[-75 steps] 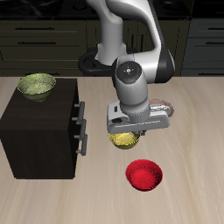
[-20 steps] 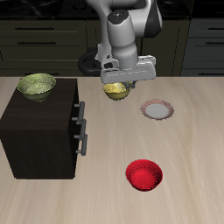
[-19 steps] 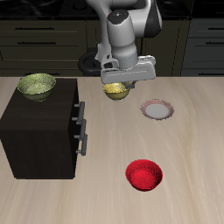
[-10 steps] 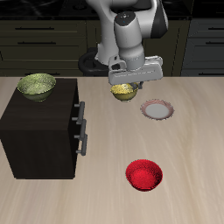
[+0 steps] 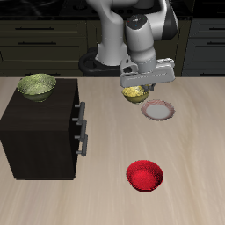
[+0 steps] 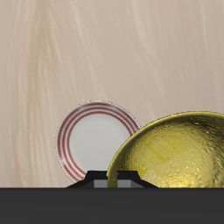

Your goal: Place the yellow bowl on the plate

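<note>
Two other bowls nearby: red bowl [image 5: 145, 176] on table [image 5: 198, 132], green bowl [image 5: 37, 85] atop cabinet [image 5: 39, 132]. My hand [image 5: 137, 88] grips yellow bowl [image 5: 134, 94] beside plate [image 5: 158, 110], airborne.

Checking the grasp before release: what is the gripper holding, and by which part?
The gripper holds the small golden-yellow speckled bowl by its rim, lifted off the table, near the white plate with reddish rim.

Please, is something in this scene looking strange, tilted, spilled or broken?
Nothing stands out. The gripper holds the small speckled golden-yellow bowl in the air beside the flat white plate with a reddish rim, which lies flat and bare. The glossy red bowl sits upright.
</note>
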You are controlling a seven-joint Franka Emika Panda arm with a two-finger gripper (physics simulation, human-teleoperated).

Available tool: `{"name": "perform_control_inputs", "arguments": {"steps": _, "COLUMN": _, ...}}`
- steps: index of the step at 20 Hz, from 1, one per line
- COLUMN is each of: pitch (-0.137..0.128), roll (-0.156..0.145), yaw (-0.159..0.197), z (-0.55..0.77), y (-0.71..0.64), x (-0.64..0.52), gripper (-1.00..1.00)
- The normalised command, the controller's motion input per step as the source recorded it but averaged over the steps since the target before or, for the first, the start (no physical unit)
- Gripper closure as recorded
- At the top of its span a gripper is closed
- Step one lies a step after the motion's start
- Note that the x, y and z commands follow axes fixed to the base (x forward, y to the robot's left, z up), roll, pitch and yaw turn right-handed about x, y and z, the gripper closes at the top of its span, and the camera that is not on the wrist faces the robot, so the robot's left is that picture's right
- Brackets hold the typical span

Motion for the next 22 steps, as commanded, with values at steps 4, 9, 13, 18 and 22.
{"name": "perform_control_inputs", "arguments": {"steps": 4, "pitch": 0.015, "roll": 0.019, "yaw": 0.021, "z": -0.05, "y": 0.43, "x": -0.04, "gripper": 1.00}}
{"name": "perform_control_inputs", "arguments": {"steps": 9, "pitch": -0.008, "roll": -0.002, "yaw": 0.019, "z": 0.04, "y": 0.20, "x": -0.03, "gripper": 1.00}}
{"name": "perform_control_inputs", "arguments": {"steps": 13, "pitch": 0.011, "roll": -0.043, "yaw": 0.045, "z": -0.06, "y": 0.37, "x": 0.00, "gripper": 1.00}}
{"name": "perform_control_inputs", "arguments": {"steps": 18, "pitch": 0.014, "roll": 0.014, "yaw": 0.019, "z": -0.09, "y": 0.25, "x": -0.02, "gripper": 1.00}}
{"name": "perform_control_inputs", "arguments": {"steps": 22, "pitch": 0.014, "roll": 0.005, "yaw": 0.012, "z": -0.12, "y": 0.05, "x": 0.03, "gripper": 1.00}}
